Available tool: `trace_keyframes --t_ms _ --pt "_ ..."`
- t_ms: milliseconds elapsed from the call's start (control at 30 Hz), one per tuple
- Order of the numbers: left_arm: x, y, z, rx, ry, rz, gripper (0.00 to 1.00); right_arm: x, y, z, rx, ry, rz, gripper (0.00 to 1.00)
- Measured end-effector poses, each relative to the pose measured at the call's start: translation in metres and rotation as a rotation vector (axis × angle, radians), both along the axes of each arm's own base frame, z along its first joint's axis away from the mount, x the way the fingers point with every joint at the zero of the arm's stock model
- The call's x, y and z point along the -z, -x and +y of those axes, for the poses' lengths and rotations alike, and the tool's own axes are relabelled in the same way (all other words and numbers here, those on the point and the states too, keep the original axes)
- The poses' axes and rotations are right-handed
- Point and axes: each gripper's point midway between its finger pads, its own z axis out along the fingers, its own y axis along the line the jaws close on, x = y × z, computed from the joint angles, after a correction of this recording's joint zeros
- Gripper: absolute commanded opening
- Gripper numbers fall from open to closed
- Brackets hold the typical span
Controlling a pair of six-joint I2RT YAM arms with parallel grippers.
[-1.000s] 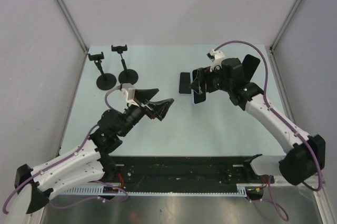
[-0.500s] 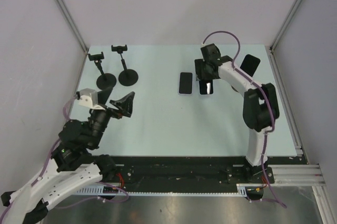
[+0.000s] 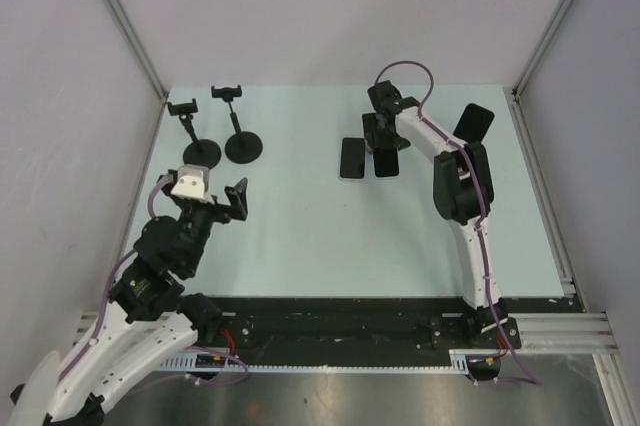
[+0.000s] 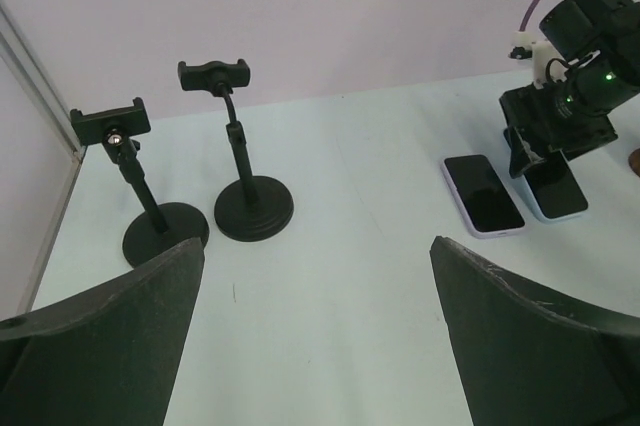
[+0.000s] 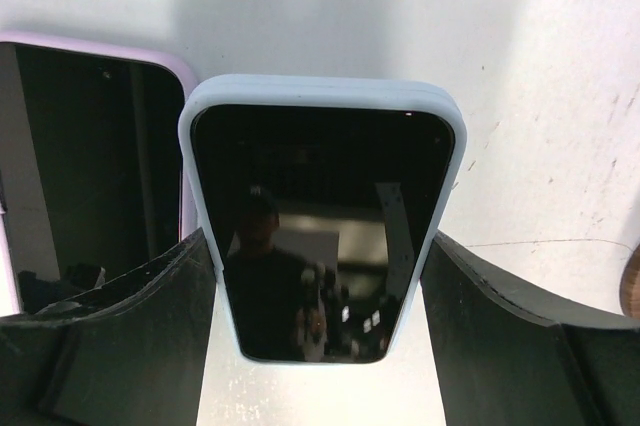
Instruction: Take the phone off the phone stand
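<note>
Two black phone stands (image 3: 193, 141) (image 3: 240, 131) stand at the back left, and both clamps are empty; they also show in the left wrist view (image 4: 165, 236) (image 4: 254, 211). A pale-blue-cased phone (image 3: 387, 166) (image 5: 320, 226) is held tilted just over the table beside a lilac-cased phone (image 3: 351, 157) (image 5: 90, 176). My right gripper (image 3: 383, 141) (image 5: 320, 246) is low over the blue-cased phone, with one finger against each long side. My left gripper (image 3: 222, 201) (image 4: 316, 242) is wide open and empty above the table's left part, facing the stands.
A third dark phone (image 3: 474, 124) is propped on a stand at the back right near the frame post. The enclosure walls and metal posts bound the table on the left, right and back. The black rail (image 3: 350, 321) runs along the near edge.
My right gripper carried the blue-cased phone down and back, and is still lowering it to the table beside the lilac one. My left arm moved to the left.
</note>
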Motion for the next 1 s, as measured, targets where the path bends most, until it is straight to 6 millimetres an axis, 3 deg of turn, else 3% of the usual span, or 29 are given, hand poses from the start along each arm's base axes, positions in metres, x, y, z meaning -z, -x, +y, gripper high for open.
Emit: trace_keyframes --t_ms 333,700,1000 --pt "0.012 -0.009 0.002 0.025 -0.003 0.031 1.0 0.009 0.004 -0.002 0.009 -0.024 0.047 0.22" --pt "0.012 -0.008 -0.005 0.069 0.003 0.033 1.0 0.012 0.012 -0.001 0.011 -0.046 0.088 0.27" --pt "0.014 -0.009 -0.007 0.079 0.001 0.036 1.0 0.013 0.014 0.0 0.015 -0.054 0.099 0.6"
